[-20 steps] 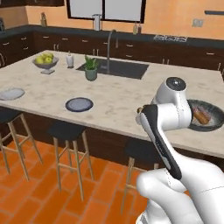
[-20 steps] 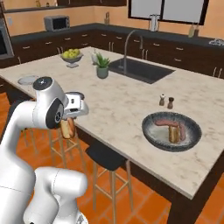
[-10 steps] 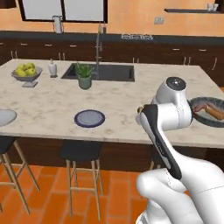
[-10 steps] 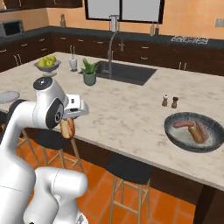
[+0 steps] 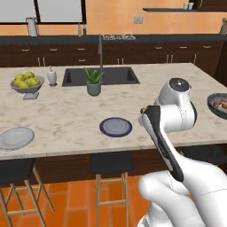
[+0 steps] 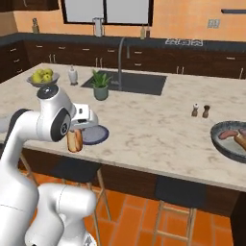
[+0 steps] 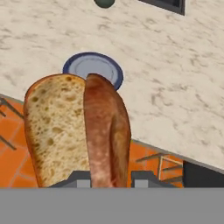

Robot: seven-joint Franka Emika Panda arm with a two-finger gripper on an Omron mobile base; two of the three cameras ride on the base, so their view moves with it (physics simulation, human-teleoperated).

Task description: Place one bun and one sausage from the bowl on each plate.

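The gripper [image 6: 75,139] is clenched on a bun [image 7: 76,131], held off the counter's near edge. Just beyond, near that edge, lies one plate [image 5: 115,127]; the other plate [image 5: 15,138] sits toward the near left corner. The bowl [image 6: 232,141], holding sausages [image 6: 235,138], rests at the counter's right edge, well apart

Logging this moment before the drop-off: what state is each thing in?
tool: shut on the bun
bun: held, off the counter edge
near plate: bare
far plate: bare
bowl: holds sausages
fruit bowl: full of yellow-green fruit
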